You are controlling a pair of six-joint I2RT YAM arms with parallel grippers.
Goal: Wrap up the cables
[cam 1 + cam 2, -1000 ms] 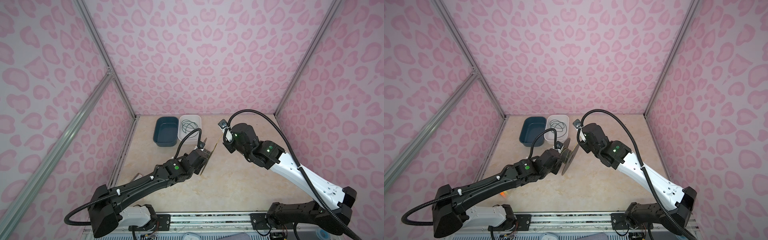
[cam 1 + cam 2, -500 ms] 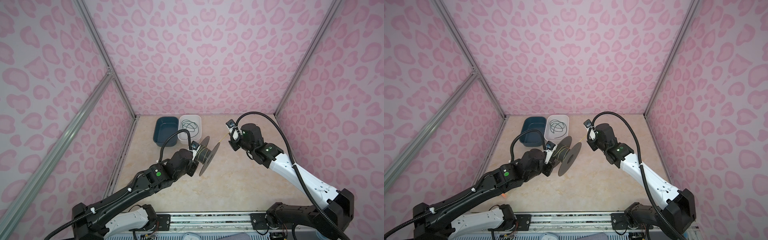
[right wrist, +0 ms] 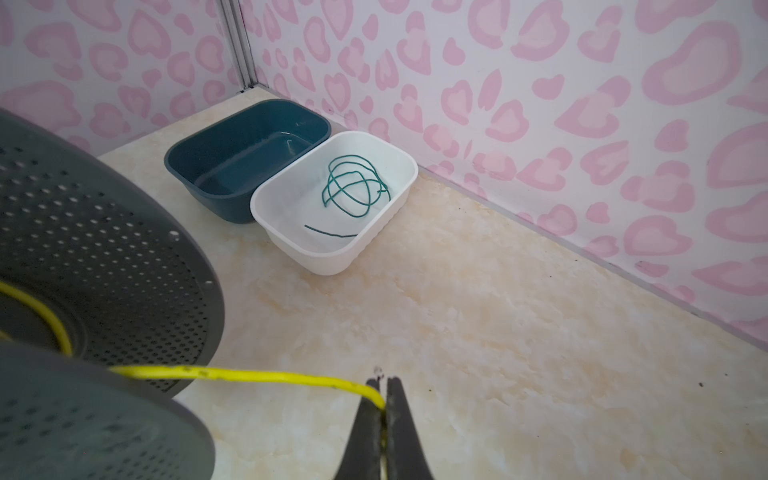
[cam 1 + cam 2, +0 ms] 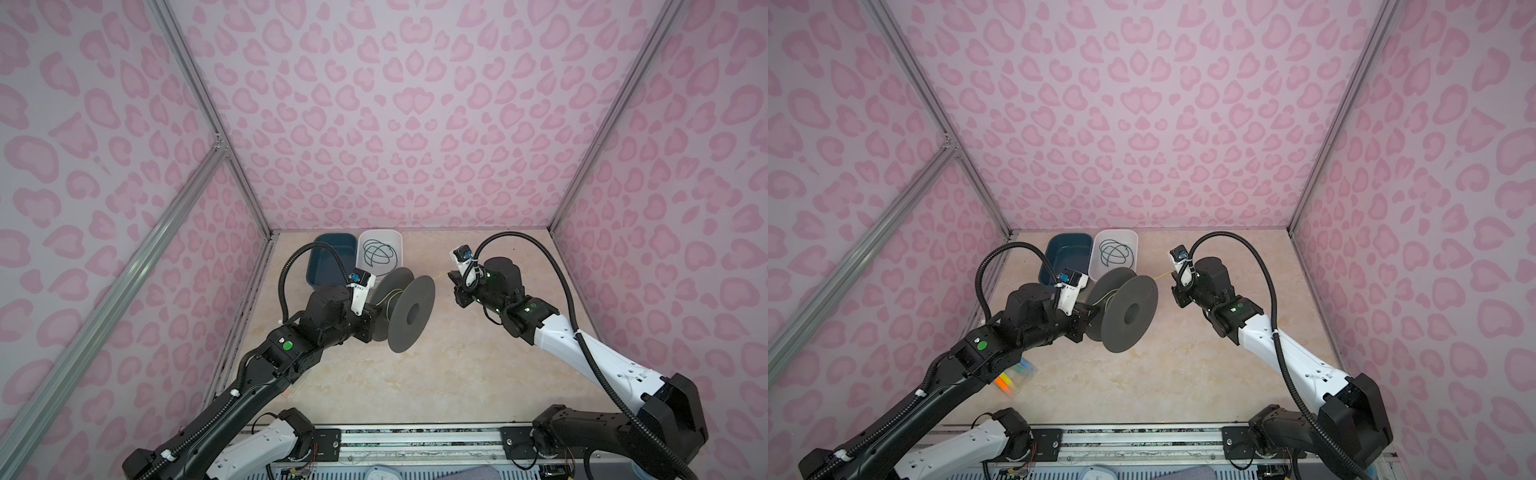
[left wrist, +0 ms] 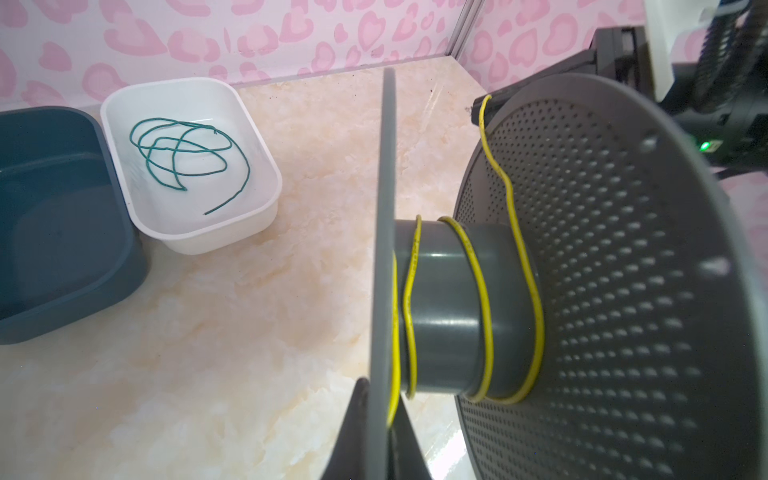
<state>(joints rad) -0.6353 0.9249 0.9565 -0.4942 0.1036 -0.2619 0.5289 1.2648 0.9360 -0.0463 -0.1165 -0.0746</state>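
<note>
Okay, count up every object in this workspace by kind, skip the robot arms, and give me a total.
Cables: 2 (yellow cable, green cable)
Tubs: 2 (blue tub, white tub)
Spool: 1 (grey spool)
Clear case holding coloured pieces: 1 (clear case)
Total: 6

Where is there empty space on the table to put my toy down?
Bare table lies in the middle, on the near side of the spool. More lies right of the white tub, along the back wall. It's crowded around the blue tub, white tub and spool.
</note>
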